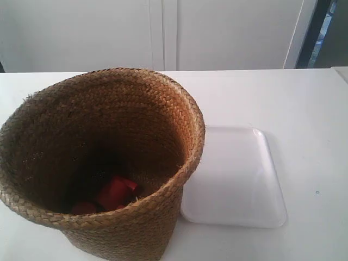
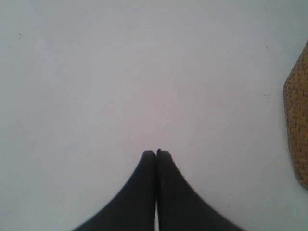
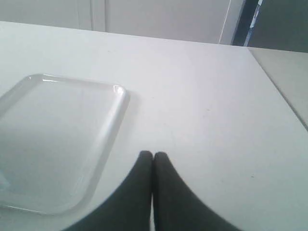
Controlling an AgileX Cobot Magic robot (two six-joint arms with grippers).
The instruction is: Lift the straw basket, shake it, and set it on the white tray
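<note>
The straw basket (image 1: 109, 163) stands upright on the white table at the exterior view's left, its braided rim partly overlapping my sight of the white tray (image 1: 239, 179) beside it. Red pieces (image 1: 114, 191) lie in its dark bottom. No arm shows in the exterior view. My left gripper (image 2: 156, 153) is shut with nothing in it, over bare table, and a sliver of the straw basket (image 2: 298, 120) shows at the frame's edge. My right gripper (image 3: 153, 154) is also shut and empty, close beside a corner of the white tray (image 3: 57, 139).
The white table (image 1: 304, 109) runs back to a white wall with panel seams. In the right wrist view the table's edge (image 3: 276, 82) runs near a dark doorway. A dark opening (image 1: 321, 32) shows at the exterior view's far right.
</note>
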